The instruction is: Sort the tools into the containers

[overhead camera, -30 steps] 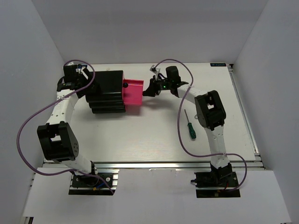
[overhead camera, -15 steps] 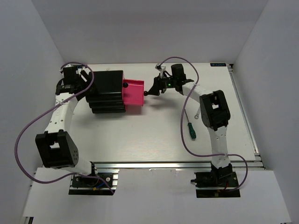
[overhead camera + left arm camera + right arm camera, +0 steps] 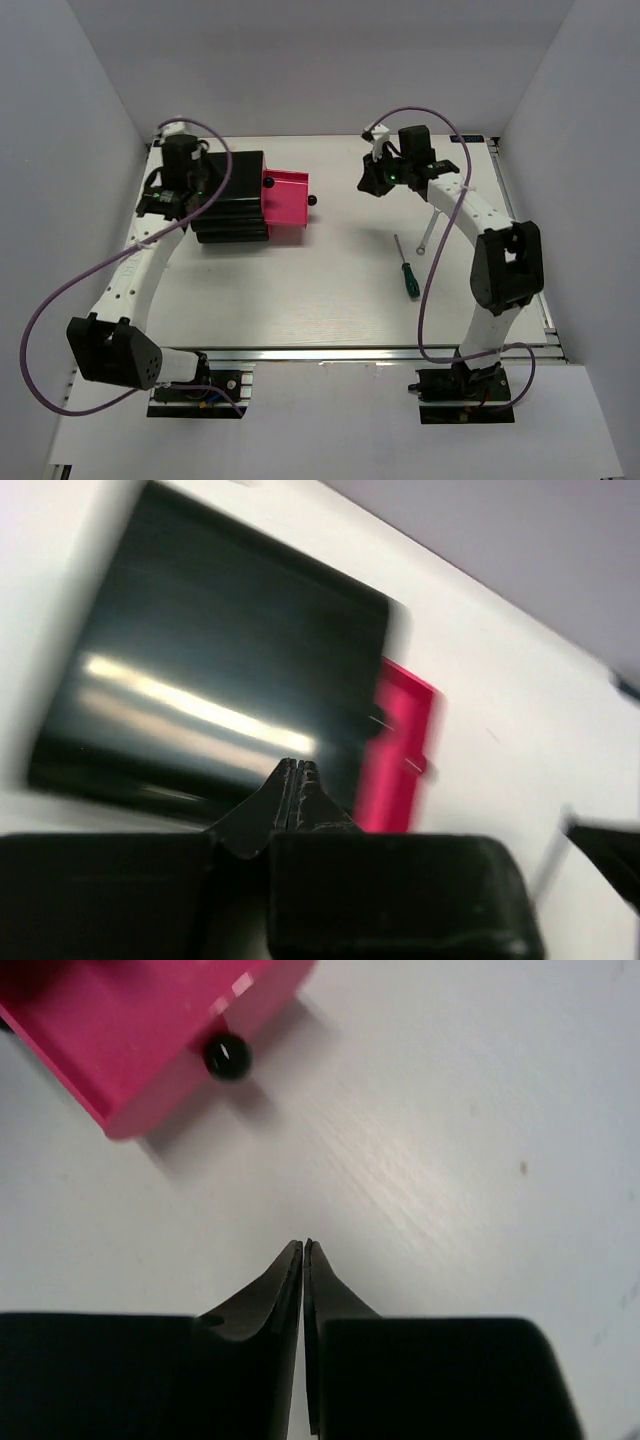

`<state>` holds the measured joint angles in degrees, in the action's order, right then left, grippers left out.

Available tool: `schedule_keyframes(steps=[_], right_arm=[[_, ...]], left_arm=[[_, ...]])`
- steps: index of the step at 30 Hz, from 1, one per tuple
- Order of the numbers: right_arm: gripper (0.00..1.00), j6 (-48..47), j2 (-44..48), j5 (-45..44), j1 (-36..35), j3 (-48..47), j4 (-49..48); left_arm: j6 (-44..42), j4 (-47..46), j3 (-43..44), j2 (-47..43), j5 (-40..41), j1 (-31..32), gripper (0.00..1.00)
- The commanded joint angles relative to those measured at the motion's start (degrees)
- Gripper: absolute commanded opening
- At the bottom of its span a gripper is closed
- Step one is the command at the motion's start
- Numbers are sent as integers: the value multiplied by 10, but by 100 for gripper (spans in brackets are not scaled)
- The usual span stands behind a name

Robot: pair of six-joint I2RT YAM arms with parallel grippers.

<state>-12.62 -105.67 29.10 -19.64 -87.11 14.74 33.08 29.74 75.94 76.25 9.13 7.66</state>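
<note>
The left gripper (image 3: 296, 768) is held closed by the black cabinet (image 3: 228, 190), the right gripper (image 3: 303, 1248) is held closed and empty near the pulled-out pink drawer (image 3: 285, 205), and the green screwdriver (image 3: 408, 276) is laid on the table (image 3: 300, 290).

No text, brand or number can be read in any view. A small dark label (image 3: 466, 139) sits at the worktop's (image 3: 330, 290) far right edge. Its print is too small to read.

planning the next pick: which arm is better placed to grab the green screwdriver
Right, probably. The green screwdriver lies on the right arm's side; the right gripper, shut and empty, is nearer. The left gripper is over the black cabinet.
</note>
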Motion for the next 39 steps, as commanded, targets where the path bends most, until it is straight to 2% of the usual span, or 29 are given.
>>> schedule_keyframes(steps=[1,2,3,4,5,6,8,12,15,19,22,31,34,35,37,38,39], right_arm=[[8,-8,52,-132,0,52,133],[10,-5,65,-135,0,68,168],[21,-4,96,-135,1,85,181],[29,0,113,-142,1,105,188],[37,3,132,-150,0,143,194],[54,1,166,-155,0,160,203],[77,7,209,-184,1,213,202],[79,23,252,-244,2,288,194],[74,55,263,-282,7,335,180],[66,72,252,-291,14,363,143],[63,94,217,-312,14,356,134],[51,131,139,-295,14,341,119],[37,139,129,-295,14,347,118],[26,139,129,-295,14,350,117],[13,135,131,-295,14,349,121],[2,129,135,-275,14,346,122],[0,125,139,-267,15,334,125]], left_arm=[[-28,-56,17,-2,-58,80,6],[-34,-65,14,1,-68,116,13],[-42,-74,10,3,-78,132,36],[-44,-86,-1,4,-79,146,48],[-45,-93,-8,7,-80,165,56],[-46,-100,-15,6,-85,169,65],[-45,-118,-33,2,-91,173,69],[-56,-123,-30,9,-117,174,71],[-60,-122,-25,16,-127,175,72],[-57,-129,-32,14,-135,175,72],[-54,-128,-39,7,-134,175,72],[-44,-112,-60,-25,-108,176,72],[-41,-108,-63,-32,-103,176,72],[-40,-108,-63,-34,-101,176,72],[-40,-104,-62,-36,-100,176,72],[-42,-103,-59,-39,-99,176,72],[-44,-99,-57,-40,-77,176,72]])
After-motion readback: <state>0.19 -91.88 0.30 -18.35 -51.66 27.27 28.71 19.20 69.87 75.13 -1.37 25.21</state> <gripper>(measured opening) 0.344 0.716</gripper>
